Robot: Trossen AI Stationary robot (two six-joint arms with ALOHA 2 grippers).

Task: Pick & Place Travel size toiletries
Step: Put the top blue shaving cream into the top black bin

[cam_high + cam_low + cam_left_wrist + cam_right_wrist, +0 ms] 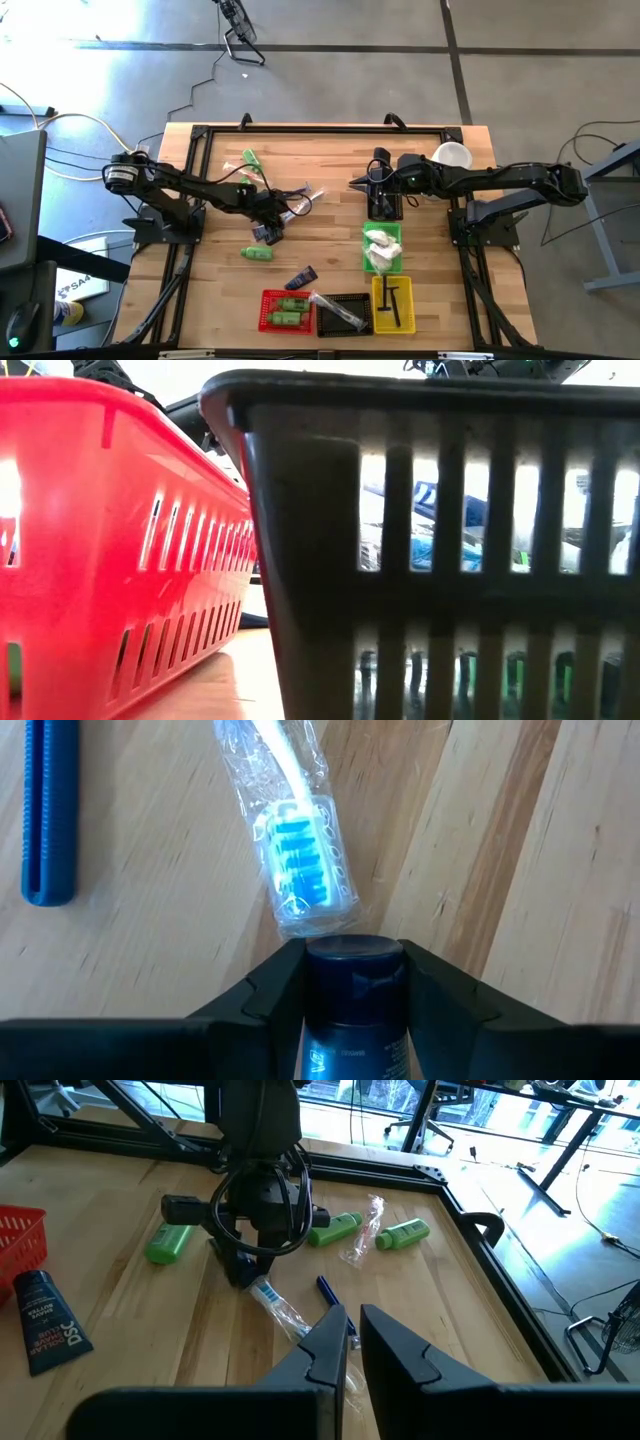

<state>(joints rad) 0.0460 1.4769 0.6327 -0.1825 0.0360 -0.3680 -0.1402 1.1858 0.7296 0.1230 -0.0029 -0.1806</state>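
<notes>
Navy tube point(352, 1010) sits clamped in the left tool point(352, 982) at centre-left of the wooden surface point(330, 190); we judge its lift may drag the touching wrapped toothbrush point(295, 845). Right tool point(352, 1342) waits clenched, empty.

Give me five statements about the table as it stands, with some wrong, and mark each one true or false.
1. The left gripper has its jaws around a dark navy tube. True.
2. A clear-wrapped toothbrush lies on the wood just ahead of that tube. True.
3. The red basket holds only black combs. False: it holds green bottles.
4. The right gripper is carrying a green bottle. False: its jaws are shut on nothing, hovering over the middle of the table.
5. The green basket holds white packets. True.
</notes>
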